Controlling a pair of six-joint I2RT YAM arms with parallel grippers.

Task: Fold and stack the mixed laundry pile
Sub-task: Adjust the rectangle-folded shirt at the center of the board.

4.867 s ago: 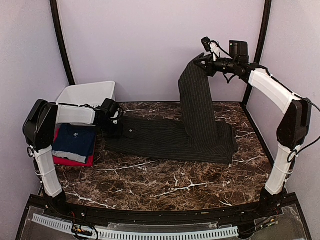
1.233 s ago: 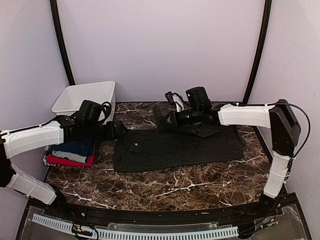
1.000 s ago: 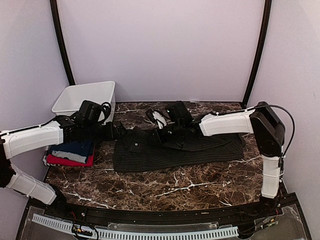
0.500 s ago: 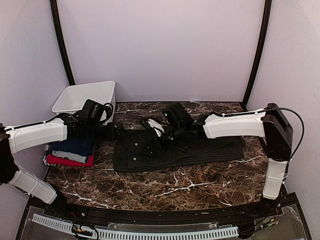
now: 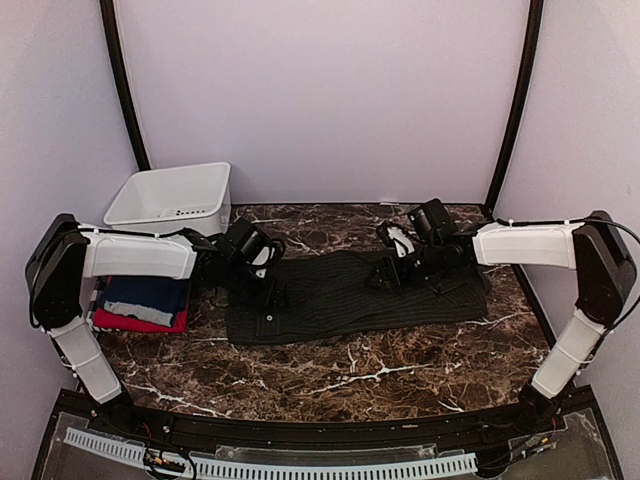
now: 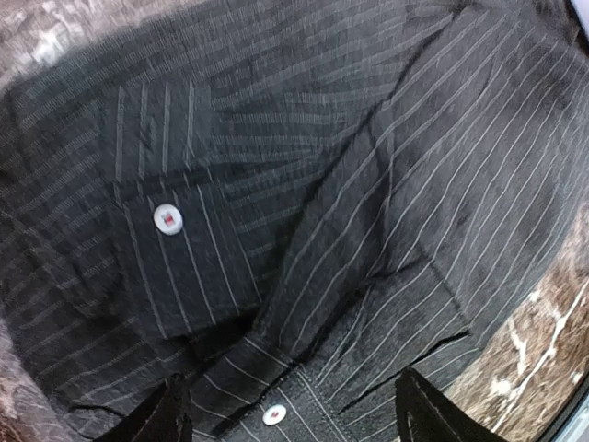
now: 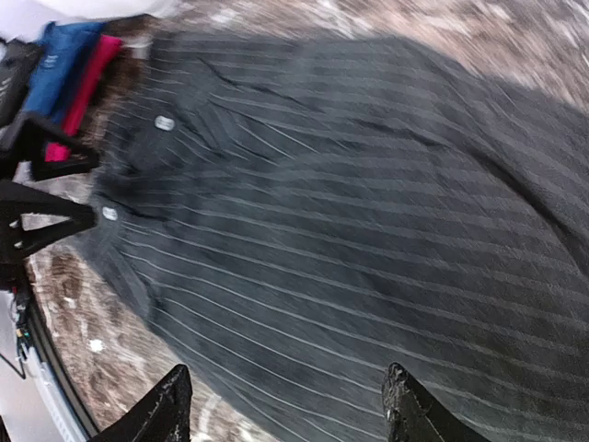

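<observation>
The dark charcoal pinstriped button shirt (image 5: 350, 300) is laid folded centrally on the brown marble table (image 5: 350, 375). Since earlier, the left end effector (image 5: 268, 290) has been brought over its left end, the right end effector (image 5: 380, 277) drawn rightward; both are spread apart.

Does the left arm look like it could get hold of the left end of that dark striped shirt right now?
Probably yes. The left gripper is right over the left end of the striped shirt, its jaws apart, and nothing lies between it and the cloth.

No words, brands or numbers can be read anywhere. A button (image 6: 168, 217) on the striped shirt (image 6: 368, 184) bears a small red mark; illegible.
</observation>
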